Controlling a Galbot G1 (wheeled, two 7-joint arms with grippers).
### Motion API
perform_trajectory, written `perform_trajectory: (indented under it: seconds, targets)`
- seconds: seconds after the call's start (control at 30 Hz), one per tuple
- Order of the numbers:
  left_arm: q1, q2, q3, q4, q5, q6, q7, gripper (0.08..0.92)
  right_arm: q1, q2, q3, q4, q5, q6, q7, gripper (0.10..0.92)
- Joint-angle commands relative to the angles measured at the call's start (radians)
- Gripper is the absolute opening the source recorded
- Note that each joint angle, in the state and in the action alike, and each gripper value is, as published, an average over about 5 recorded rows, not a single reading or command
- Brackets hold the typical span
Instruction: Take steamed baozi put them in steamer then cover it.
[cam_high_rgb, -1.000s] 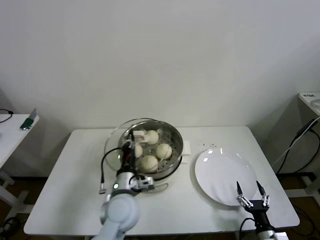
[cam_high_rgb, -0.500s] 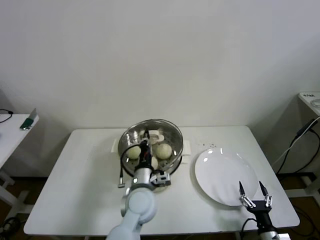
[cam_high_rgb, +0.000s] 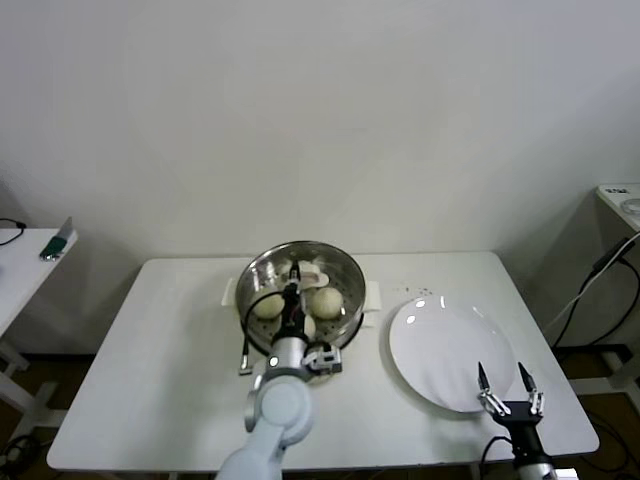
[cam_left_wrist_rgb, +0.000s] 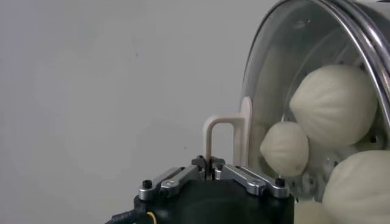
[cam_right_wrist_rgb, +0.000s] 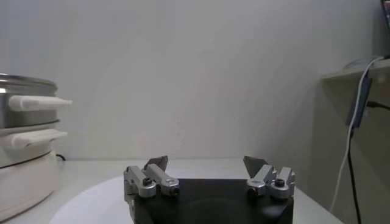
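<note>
Since the earlier head frames, the left arm has carried the clear glass lid from the steamer's left edge to a position centred over the steamer; over the last half second the arm and lid have barely shifted.

Left gripper: jaws clamped shut on the lid's cream handle, which stands as a thin loop between the fingertips in the left wrist view. The same view shows the lid's glass dome directly beyond the handle, with steamed baozi visible through it. Whether the lid rim is fully seated on the steel pot cannot be told.

In the head view, the steamer stands at the rear middle of the white table. Baozi lie inside on the perforated tray, partly hidden by the left arm and gripper.

Right gripper: parked at the table's front right, over the near edge of the flat white plate, fingers spread wide with nothing between them. The right wrist view shows this gripper open, with the steamer's cream base and side handle well off to one side.
</note>
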Motion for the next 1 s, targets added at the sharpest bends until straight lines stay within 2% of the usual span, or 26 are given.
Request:
perform_trajectory:
  seconds: [0.03, 0.13, 0.43, 0.7, 0.77, 0.83, 1.0]
  targets:
    - [-0.008, 0.005, 0.005, -0.006, 0.029, -0.004, 0.004, 0.138, -0.001, 0.003, -0.002, 0.002, -0.004, 0.004, 0.000, 0.823]
    - [-0.007, 0.018, 0.013, -0.031, 0.019, -0.005, 0.016, 0.186, -0.002, 0.004, -0.006, 0.003, -0.006, 0.003, -0.002, 0.823]
    - [0.018, 0.074, 0.043, -0.171, -0.070, 0.017, 0.090, 0.442, 0.002, 0.006, -0.009, 0.011, -0.016, -0.022, -0.008, 0.823]
    - [0.094, 0.130, 0.026, -0.295, -0.152, 0.014, 0.085, 0.693, 0.005, 0.007, -0.024, 0.016, -0.025, -0.073, 0.003, 0.823]
    - [0.130, 0.153, -0.005, -0.335, -0.205, 0.002, 0.056, 0.743, -0.001, 0.008, -0.031, 0.026, -0.015, -0.081, 0.033, 0.823]
    - [0.171, 0.176, -0.062, -0.378, -0.347, -0.031, -0.007, 0.790, -0.011, 0.009, -0.034, 0.044, -0.013, -0.082, 0.062, 0.823]
    - [0.258, 0.217, -0.280, -0.429, -0.915, -0.174, -0.210, 0.821, -0.030, 0.012, -0.030, 0.081, -0.071, -0.047, 0.085, 0.823]
